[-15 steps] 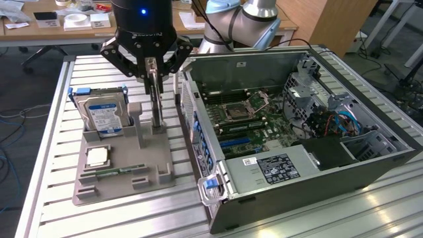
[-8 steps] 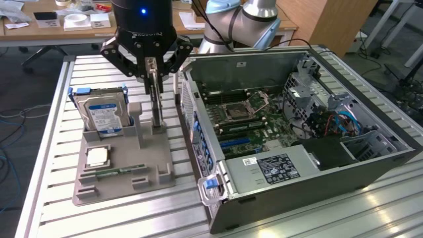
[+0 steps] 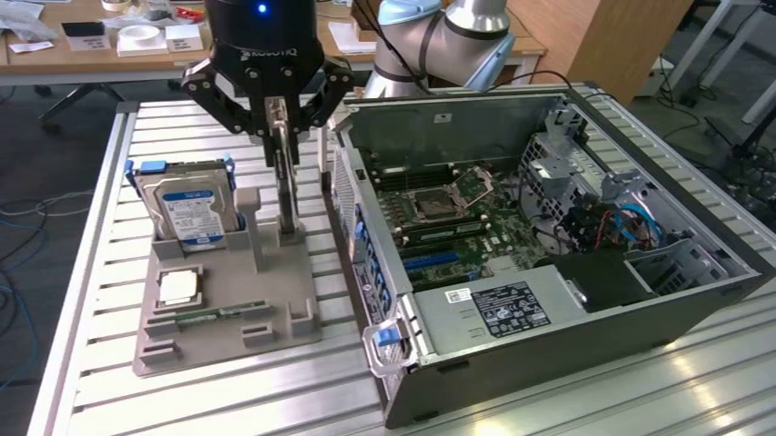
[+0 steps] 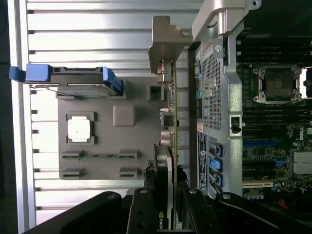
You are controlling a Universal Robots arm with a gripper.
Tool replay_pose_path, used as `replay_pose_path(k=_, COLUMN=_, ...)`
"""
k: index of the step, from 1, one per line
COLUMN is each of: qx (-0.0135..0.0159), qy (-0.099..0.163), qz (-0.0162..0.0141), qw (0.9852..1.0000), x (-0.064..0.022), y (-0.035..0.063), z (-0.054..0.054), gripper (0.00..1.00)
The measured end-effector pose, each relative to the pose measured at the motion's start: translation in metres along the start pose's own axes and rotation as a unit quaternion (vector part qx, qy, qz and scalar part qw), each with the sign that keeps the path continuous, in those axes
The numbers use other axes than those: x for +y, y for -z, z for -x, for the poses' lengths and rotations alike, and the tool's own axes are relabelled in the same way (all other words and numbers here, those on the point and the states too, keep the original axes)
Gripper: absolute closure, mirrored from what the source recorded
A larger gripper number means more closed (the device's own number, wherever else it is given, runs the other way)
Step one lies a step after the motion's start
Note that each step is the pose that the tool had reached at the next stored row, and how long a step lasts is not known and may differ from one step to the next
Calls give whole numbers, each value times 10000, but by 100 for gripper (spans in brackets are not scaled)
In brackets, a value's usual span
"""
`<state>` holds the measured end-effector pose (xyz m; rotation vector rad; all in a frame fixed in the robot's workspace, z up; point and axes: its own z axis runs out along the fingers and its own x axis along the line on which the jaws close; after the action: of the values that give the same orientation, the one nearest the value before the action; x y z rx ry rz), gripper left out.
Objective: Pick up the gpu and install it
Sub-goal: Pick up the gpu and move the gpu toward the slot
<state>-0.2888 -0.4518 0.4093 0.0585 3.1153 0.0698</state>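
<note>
The gpu (image 3: 286,186) stands on edge, a thin green card with a black cooler, its lower end at the upright slot of the grey holder (image 3: 218,331). My gripper (image 3: 282,123) comes down from above and is shut on the card's upper edge. In the wrist view the gpu (image 4: 170,146) runs edge-on away from my gripper (image 4: 168,217), with a finger on each face and its silver end bracket (image 4: 164,46) at the far end. Whether the card has left the slot I cannot tell.
The open computer case (image 3: 570,300) lies close beside the holder, its motherboard (image 3: 461,218) exposed. On the grey holder (image 4: 136,146) are a blue-labelled hard drive (image 3: 188,213), a square processor (image 3: 178,287) and a RAM stick (image 3: 218,313). All of it rests on a slatted metal table (image 3: 182,400).
</note>
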Motion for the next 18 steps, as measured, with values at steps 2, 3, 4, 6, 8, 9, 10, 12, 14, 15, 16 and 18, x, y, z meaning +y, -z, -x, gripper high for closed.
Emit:
replay_pose_path(k=2, qx=0, qy=0, qz=0, qw=10000, x=1, y=27, z=0, gripper=73)
replay_pose_path(k=3, qx=0, qy=0, qz=1, qw=10000, x=2, y=40, z=1, gripper=73)
replay_pose_path(k=4, qx=-1, qy=0, qz=1, qw=10000, x=2, y=50, z=1, gripper=73)
replay_pose_path(k=6, qx=-1, qy=0, qz=1, qw=10000, x=2, y=52, z=1, gripper=73)
replay_pose_path(k=8, qx=0, qy=0, qz=1, qw=10000, x=2, y=53, z=1, gripper=73)
replay_pose_path(k=9, qx=0, qy=0, qz=1, qw=10000, x=2, y=53, z=1, gripper=73)
replay_pose_path(k=10, qx=0, qy=0, qz=0, qw=10000, x=2, y=53, z=2, gripper=73)
replay_pose_path(k=12, qx=1, qy=1, qz=0, qw=10000, x=2, y=55, z=8, gripper=73)
replay_pose_path(k=14, qx=0, qy=1, qz=0, qw=10000, x=3, y=56, z=19, gripper=73)
replay_pose_path(k=15, qx=0, qy=0, qz=0, qw=10000, x=3, y=56, z=24, gripper=73)
replay_pose_path(k=16, qx=0, qy=0, qz=0, qw=10000, x=4, y=58, z=31, gripper=73)
replay_pose_path(k=18, qx=0, qy=0, qz=1, qw=10000, x=4, y=59, z=46, gripper=73)
